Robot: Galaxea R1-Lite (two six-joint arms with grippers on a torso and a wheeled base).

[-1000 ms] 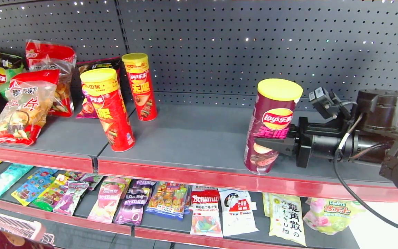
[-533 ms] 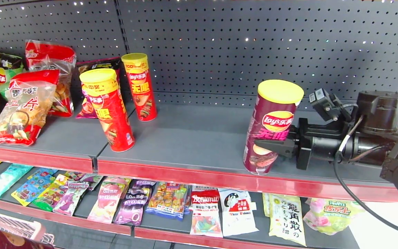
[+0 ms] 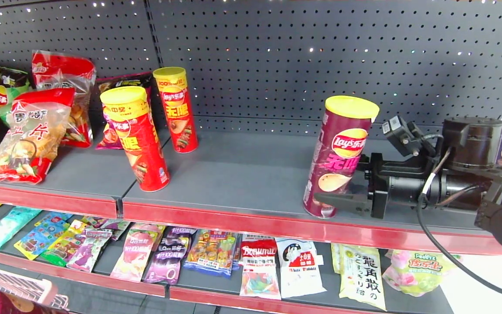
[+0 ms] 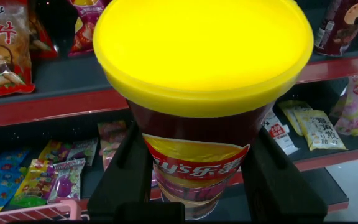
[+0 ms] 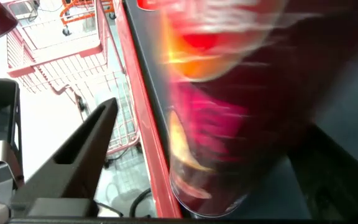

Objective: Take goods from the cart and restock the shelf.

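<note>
Maroon tube point(image 3: 340, 157), glossy with a round yellow lid, stands upright by the red front lip of the shelf point(image 3: 255, 174), bare grey deck beside it. I see the right gripper point(image 3: 327, 187) with jaws open around its base. The left gripper point(image 4: 197, 180) has its jaws clamped on a twin tube point(image 4: 197, 124).

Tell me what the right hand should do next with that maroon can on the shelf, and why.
Probably draw the right hand straight back from the maroon can. The can stands on the shelf near its red front edge, and the hand is open, its near finger clear of the can, so the placing looks done. A straight retreat should avoid knocking it.
</note>
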